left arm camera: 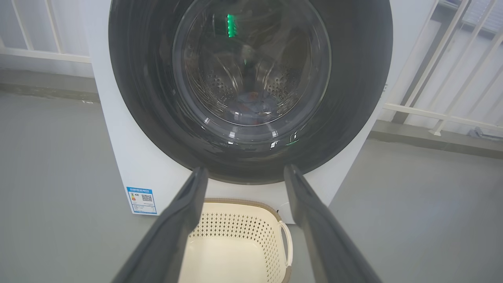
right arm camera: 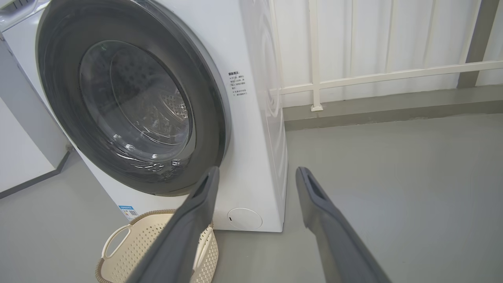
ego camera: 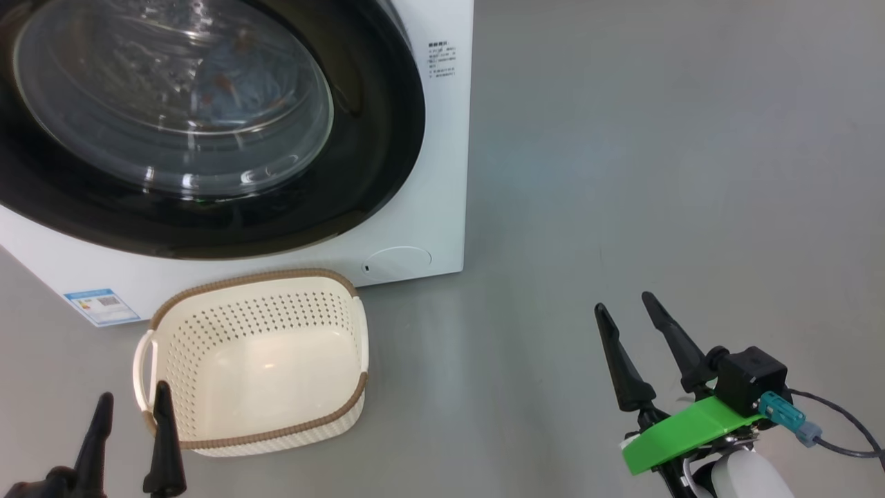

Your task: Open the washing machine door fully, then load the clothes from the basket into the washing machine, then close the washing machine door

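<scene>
Up-left of the right gripper (ego camera: 622, 302) stands the shut washing machine door (ego camera: 173, 111); left gripper (ego camera: 133, 389) nearer; both spread wide, empty.

I am looking across a smooth grey floor (ego camera: 622, 173) that is spreading through the whole room and catching a soft, even light with a pale sheen. Along the far side, I am seeing a white railing (right arm camera: 393, 74) of thin bars running left to right, and it is standing on a low grey kerb (right arm camera: 393, 108). Behind the bars, a white wall (right arm camera: 353, 31) with faint vertical lines is glowing brightly. A grey post (right arm camera: 473, 39) is rising at the far right. On the left, a white panel (right arm camera: 19, 157) is meeting the floor along a grey skirting strip (right arm camera: 35, 181).
</scene>
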Motion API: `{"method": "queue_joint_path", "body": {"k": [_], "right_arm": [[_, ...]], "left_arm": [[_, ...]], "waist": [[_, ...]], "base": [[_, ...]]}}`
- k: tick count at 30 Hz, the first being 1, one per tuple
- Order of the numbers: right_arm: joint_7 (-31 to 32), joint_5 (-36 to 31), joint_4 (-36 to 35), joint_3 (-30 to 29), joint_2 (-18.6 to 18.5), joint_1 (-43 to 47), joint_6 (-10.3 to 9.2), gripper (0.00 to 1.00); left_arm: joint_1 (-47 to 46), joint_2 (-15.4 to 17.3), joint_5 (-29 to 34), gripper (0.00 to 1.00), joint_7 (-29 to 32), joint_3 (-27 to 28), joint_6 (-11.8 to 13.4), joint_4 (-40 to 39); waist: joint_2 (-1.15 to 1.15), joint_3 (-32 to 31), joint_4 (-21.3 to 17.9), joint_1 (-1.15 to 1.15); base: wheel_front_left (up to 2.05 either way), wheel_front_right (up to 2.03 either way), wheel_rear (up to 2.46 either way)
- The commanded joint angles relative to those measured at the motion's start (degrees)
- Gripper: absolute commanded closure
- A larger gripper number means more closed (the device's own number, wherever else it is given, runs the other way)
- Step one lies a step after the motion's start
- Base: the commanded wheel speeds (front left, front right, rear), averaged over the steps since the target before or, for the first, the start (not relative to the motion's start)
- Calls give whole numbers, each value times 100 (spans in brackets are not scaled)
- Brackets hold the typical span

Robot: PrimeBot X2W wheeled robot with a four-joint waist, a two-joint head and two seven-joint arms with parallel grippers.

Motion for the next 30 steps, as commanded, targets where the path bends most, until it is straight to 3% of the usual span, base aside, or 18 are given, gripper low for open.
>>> {"method": "queue_joint_path", "body": {"k": [1, 30], "right_arm": [[-26, 68, -151, 112, 52, 22, -33, 0], [-26, -538, -263, -451, 52, 600, -33, 0]], "left_arm": [[-43, 75, 73, 0, -36, 208, -9, -101], [332, -91, 470, 0, -36, 291, -9, -12]], "waist": [[0, -71, 2, 0], [0, -424, 150, 0]], "base": [[0, 0, 0], [0, 0, 0]]}}
